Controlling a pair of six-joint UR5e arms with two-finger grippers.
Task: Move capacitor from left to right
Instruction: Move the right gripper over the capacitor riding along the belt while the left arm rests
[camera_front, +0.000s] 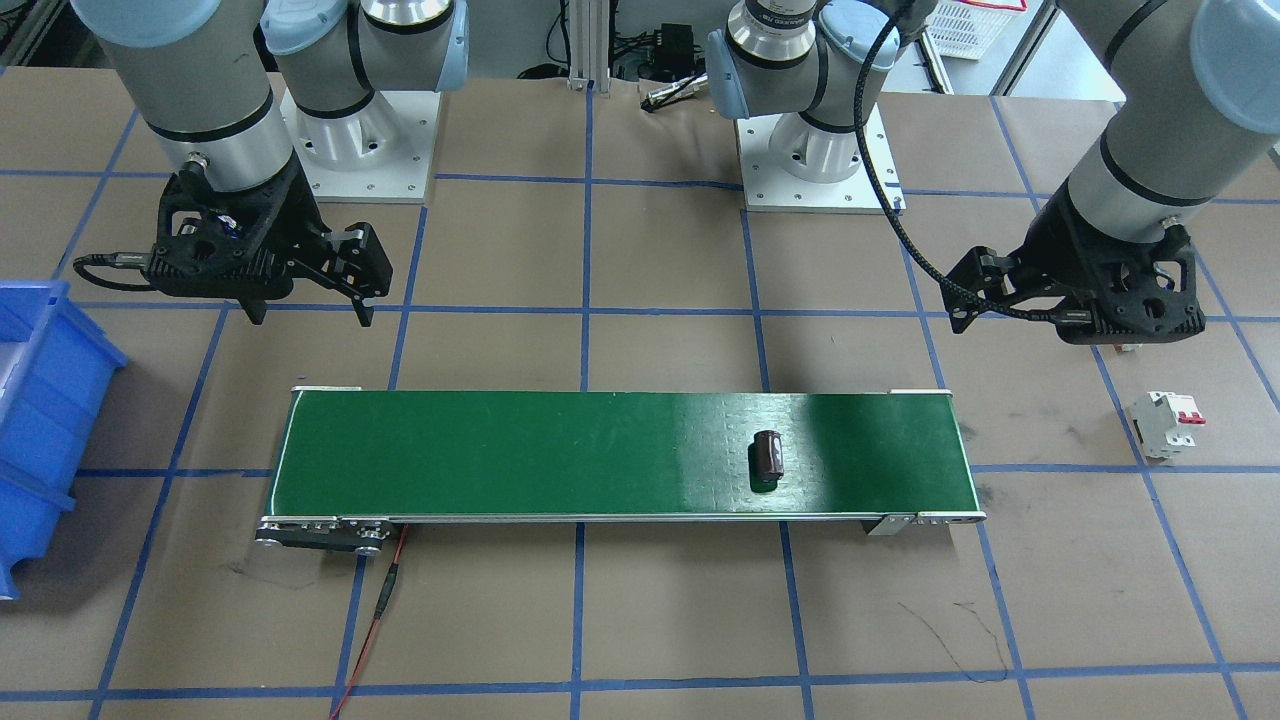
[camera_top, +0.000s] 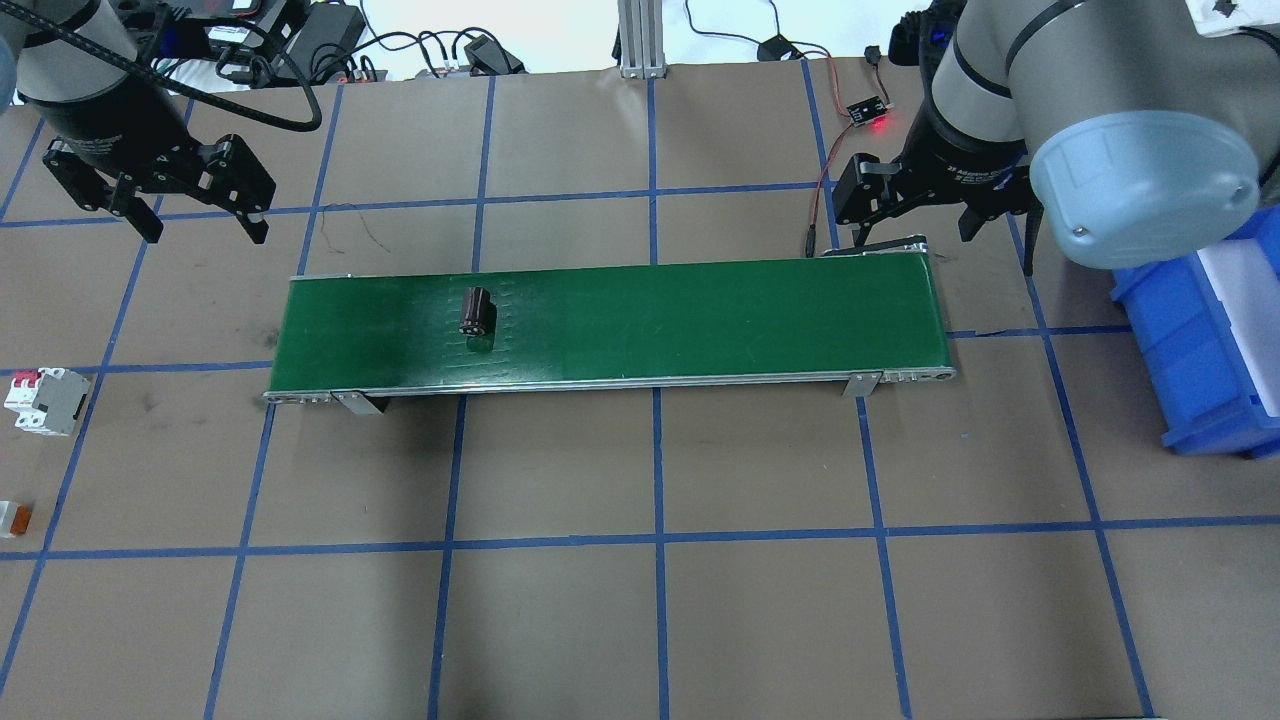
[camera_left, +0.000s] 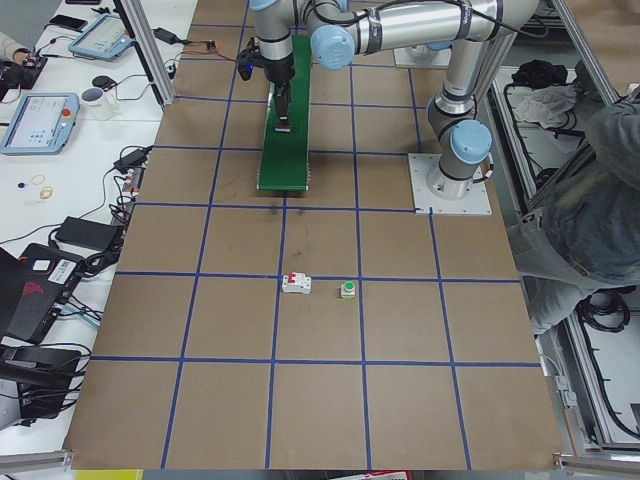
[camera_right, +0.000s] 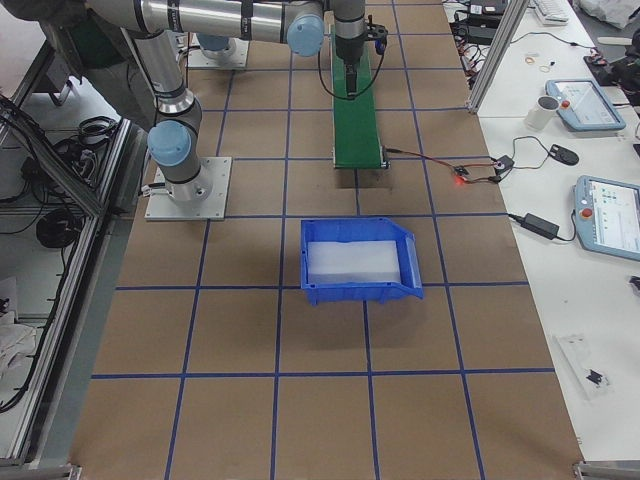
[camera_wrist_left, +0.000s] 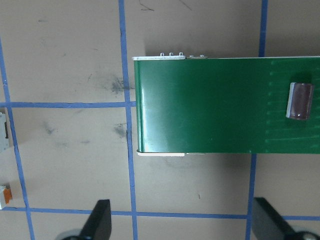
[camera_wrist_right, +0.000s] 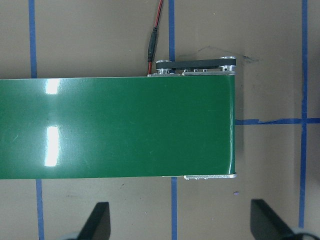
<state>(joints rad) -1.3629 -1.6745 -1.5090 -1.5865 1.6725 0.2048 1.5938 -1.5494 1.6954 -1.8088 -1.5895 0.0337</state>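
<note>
The capacitor (camera_top: 476, 310), a small dark brown cylinder, lies on the green conveyor belt (camera_top: 700, 320), toward the belt's left end. It also shows in the front view (camera_front: 768, 455) and at the right edge of the left wrist view (camera_wrist_left: 300, 101). My left gripper (camera_top: 205, 232) is open and empty. It hovers beyond the belt's left end, apart from the capacitor. My right gripper (camera_top: 915, 238) is open and empty above the far corner of the belt's right end. The right wrist view shows only bare belt (camera_wrist_right: 125, 130).
A white breaker with red switches (camera_top: 45, 400) and a small orange-and-white part (camera_top: 12, 518) lie on the table left of the belt. A blue bin (camera_top: 1210, 330) stands at the right. A red wire (camera_top: 822, 190) runs to the belt's right end.
</note>
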